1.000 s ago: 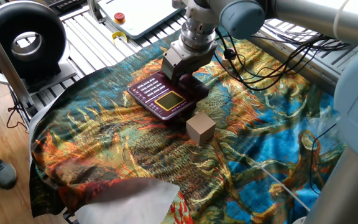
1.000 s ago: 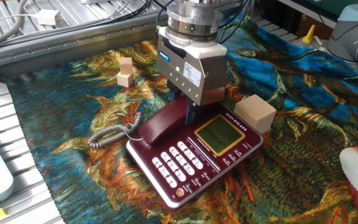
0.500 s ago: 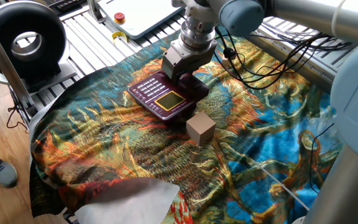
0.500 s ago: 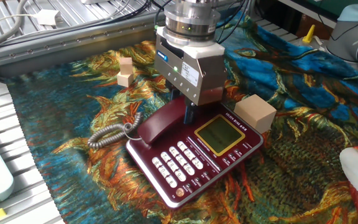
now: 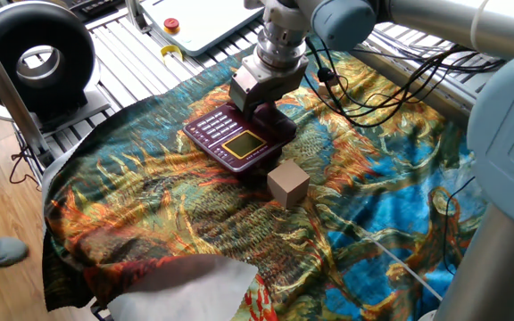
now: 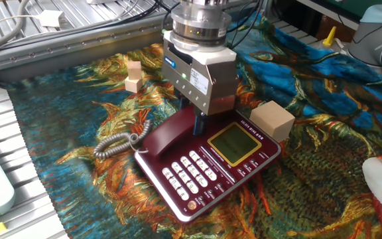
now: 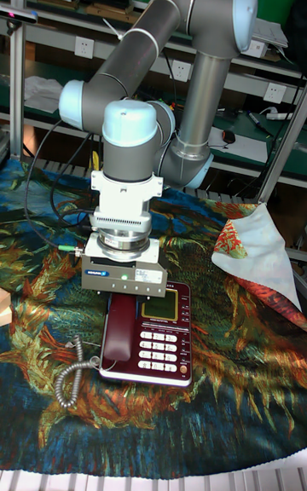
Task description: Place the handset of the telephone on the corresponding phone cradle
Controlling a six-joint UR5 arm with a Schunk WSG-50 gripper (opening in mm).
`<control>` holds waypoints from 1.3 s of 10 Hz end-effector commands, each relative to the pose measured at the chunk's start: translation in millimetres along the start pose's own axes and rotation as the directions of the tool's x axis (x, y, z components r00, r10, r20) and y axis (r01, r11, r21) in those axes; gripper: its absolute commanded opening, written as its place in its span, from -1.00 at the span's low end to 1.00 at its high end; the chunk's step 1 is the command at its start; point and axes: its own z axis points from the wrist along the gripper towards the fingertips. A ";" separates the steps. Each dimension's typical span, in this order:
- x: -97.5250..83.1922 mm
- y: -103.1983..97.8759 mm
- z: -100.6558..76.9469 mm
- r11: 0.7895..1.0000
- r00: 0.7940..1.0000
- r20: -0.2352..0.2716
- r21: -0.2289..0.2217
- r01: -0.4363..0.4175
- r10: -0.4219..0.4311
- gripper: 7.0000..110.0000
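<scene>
Handset (image 6: 171, 136) lies in the phone cradle (image 7: 109, 361) along the side of the telephone (image 6: 207, 162), beside the buttons and yellowish display, as I see it. My gripper (image 6: 201, 123) hangs directly over the handset's middle; its body hides the fingertips, so I cannot tell whether they are parted or clamped. Coiled cord (image 6: 115, 144) trails onto the patterned cloth (image 5: 150, 187). One wooden cube (image 6: 272, 121) sits just beside the phone.
</scene>
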 end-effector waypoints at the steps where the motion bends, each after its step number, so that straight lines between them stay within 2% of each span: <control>1: -5.8 -2.3 2.7 1.000 1.000 0.012 0.011 -0.026 0.026 -1.00; 5: -5.9 -1.4 0.9 0.998 0.998 -0.002 0.033 -0.056 0.056 -1.00; 8: -2.7 -2.9 1.5 0.998 0.999 -0.020 0.041 -0.038 0.039 -1.00; 12: -2.4 3.3 -2.5 1.000 0.999 -0.035 0.016 -0.027 0.027 -1.00; 13: -3.5 3.5 -2.0 1.000 0.999 -0.031 0.014 -0.016 0.017 -0.71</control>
